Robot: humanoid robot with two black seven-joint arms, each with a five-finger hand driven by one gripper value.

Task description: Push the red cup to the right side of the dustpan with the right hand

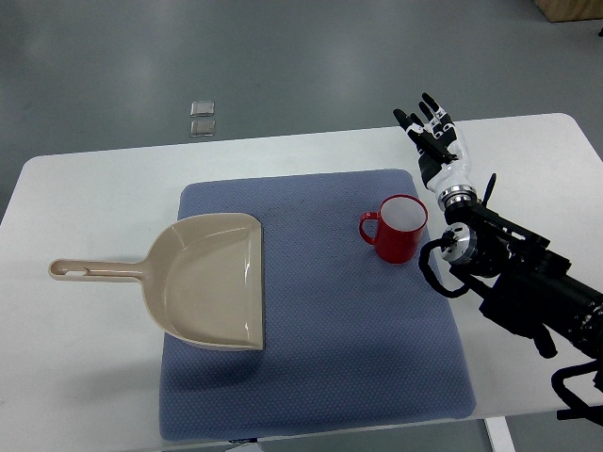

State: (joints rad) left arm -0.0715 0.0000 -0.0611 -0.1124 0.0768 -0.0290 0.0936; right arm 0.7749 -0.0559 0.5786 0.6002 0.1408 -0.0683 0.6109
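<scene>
A red cup with a white inside stands upright on the blue mat, its handle pointing left. A beige dustpan lies on the mat's left part, its handle reaching out left over the table. My right hand hovers behind and to the right of the cup, fingers spread and stretched away from me, holding nothing. It is apart from the cup. Its black arm comes in from the lower right. The left arm does not show.
The white table carries the mat; its far edge runs just behind my right hand. Two small clear square things lie on the grey floor beyond the table. Bare mat lies between dustpan and cup.
</scene>
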